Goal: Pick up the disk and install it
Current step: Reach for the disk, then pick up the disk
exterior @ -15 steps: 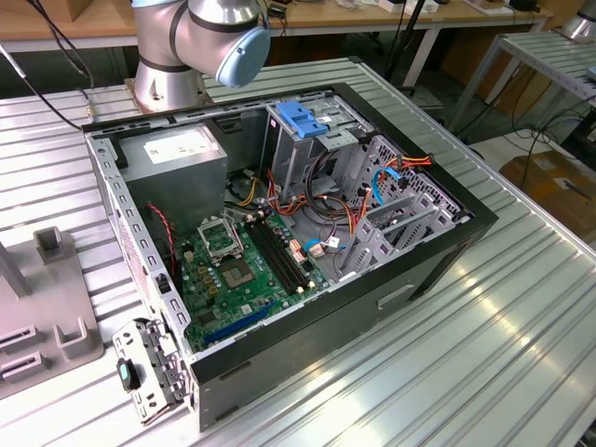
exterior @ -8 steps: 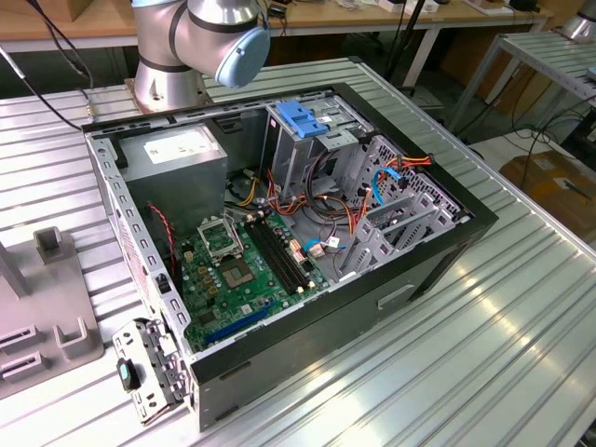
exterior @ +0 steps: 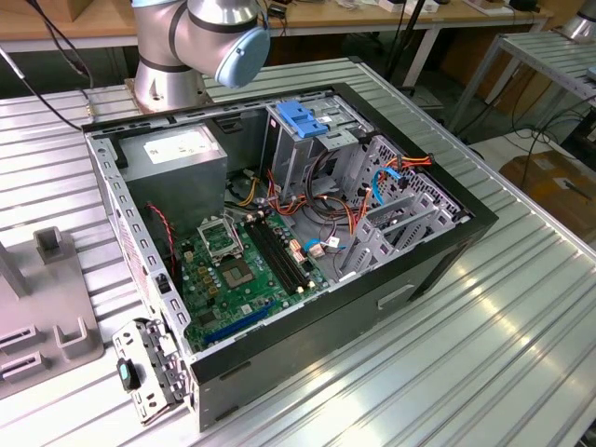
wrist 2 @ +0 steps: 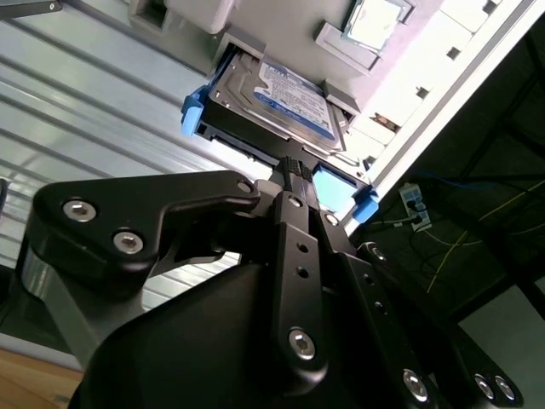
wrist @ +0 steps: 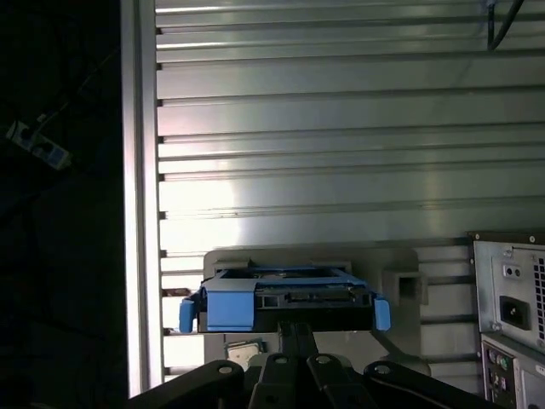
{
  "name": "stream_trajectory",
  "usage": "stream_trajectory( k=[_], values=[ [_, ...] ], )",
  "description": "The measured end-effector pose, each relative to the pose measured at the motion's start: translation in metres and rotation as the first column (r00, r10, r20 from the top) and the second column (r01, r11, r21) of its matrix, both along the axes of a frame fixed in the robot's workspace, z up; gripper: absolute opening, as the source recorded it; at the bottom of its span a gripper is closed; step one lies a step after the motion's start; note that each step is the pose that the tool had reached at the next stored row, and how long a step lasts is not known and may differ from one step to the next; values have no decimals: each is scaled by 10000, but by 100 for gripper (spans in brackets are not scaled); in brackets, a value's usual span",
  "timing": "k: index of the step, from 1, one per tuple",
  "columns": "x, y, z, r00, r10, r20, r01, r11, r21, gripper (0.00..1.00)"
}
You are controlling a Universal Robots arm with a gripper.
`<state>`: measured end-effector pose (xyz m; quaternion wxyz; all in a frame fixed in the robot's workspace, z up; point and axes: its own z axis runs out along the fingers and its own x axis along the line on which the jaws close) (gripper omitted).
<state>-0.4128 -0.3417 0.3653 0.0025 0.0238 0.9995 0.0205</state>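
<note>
Disk (wrist 2: 289, 98) (wrist: 289, 300) stands upright on its edge in a grey holder (wrist 2: 281, 25) (wrist: 375, 260), label side showing in the second wrist view. Blue side rails (wrist 2: 192, 115) (wrist: 186, 313) run along both of its long edges. The holder sits on the ribbed metal table (wrist 2: 102, 102) (wrist: 341, 170) (exterior: 466, 354), outside the computer case (wrist: 511, 290) (exterior: 391, 307). In the first wrist view I see the case's rear panel just beside the holder.

Gripper (wrist 2: 292, 168) (wrist: 296, 326) is in both wrist views. Its black fingers (wrist 2: 294, 221) are drawn together with no real gap showing between them. The tips are above the middle of the disk's upper edge, between the two blue rail ends. I cannot tell whether they clamp any part of that edge. The disk rests in its holder, not lifted.

In the exterior view the case lies on its side on the table with its side panel off. Inside it are the green motherboard (exterior: 242, 275), a grey metal box with a white sticker (exterior: 177, 158) and a tall grey cage (exterior: 289, 154) with a blue latch (exterior: 303, 116) on top. Orange and blue cables run beside the cage. The arm (exterior: 209, 33) rises behind the case on its far side.
</note>
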Motion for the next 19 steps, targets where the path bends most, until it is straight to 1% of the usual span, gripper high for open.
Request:
stream_trajectory(
  k=[1,3,5,7,10,13,15,19],
  values=[
    [-4,6,-4,10000,0,0,0,10000,0,11],
    [-21,38,-17,10000,0,0,0,10000,0,11],
    [-41,58,-24,10000,1,-3,-1,10000,-1,11],
    [-73,67,-36,10000,0,-2,0,10000,-1,11],
    [-88,67,-57,10000,2,-15,-2,10000,0,11],
    [-89,53,-76,10000,0,-80,0,10000,-21,11],
    [-89,40,-85,9999,-1,-139,0,10000,-50,11],
    [-89,39,-90,9999,-1,-146,-1,10000,-82,11]
  ],
)
